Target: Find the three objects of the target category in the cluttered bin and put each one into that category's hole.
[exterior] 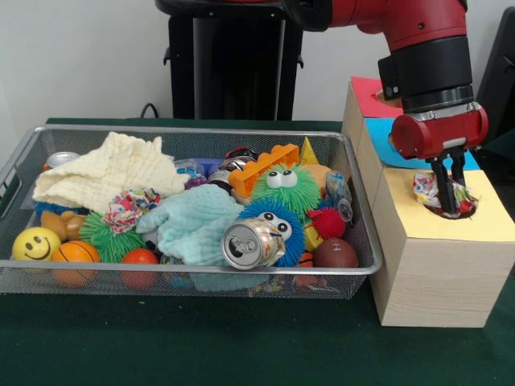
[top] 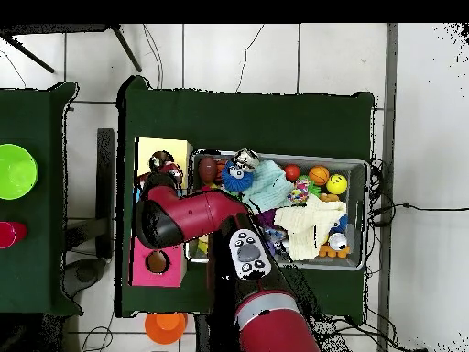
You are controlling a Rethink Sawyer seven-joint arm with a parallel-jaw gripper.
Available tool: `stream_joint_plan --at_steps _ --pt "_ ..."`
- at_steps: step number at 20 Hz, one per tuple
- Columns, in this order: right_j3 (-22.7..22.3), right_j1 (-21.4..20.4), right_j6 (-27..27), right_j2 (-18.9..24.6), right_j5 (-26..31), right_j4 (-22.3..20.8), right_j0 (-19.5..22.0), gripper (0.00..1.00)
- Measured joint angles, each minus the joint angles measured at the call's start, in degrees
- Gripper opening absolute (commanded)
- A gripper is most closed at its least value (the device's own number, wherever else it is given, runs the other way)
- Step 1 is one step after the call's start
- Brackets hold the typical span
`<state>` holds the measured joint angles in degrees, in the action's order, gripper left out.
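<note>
- A dark green cloth-covered table (exterior: 241, 354) stands before a white wall; the overhead view shows pale tiled floor around it.
- The silver wire-mesh bin (exterior: 193, 281) holds a plain cream cloth (exterior: 105, 173), a mint cloth (exterior: 193, 225), a crushed metal can (exterior: 251, 244) and a printed ruffled bundle (exterior: 125, 211).
- Right of the bin, the pale wooden box (exterior: 434, 281) carries the yellow-ringed hole (exterior: 471, 213).
- The red-and-black gripper (exterior: 449, 205) reaches into that hole, its fingers closed on a second printed bundle (exterior: 426, 190).

The red and black arm (exterior: 418, 48) is bent downward from the upper right, its wrist held tilted. The gripper (exterior: 449, 205) is pointed down at a slant, its two dark fingers (exterior: 441, 183) kept narrowly apart and pressed against something held between them.
</note>
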<state>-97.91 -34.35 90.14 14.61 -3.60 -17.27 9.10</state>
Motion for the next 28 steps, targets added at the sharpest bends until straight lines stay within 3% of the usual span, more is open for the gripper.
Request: stream_joint_plan --at_steps 4,5,28 --pt "0.73 0.63 0.0 0.0 0.0 0.0 -0.32 0.0" --pt "0.99 1.1 0.0 -0.03 -0.02 0.01 -0.45 1.0" --pt "1.33 1.28 0.01 -0.19 0.05 0.0 -0.36 1.0"
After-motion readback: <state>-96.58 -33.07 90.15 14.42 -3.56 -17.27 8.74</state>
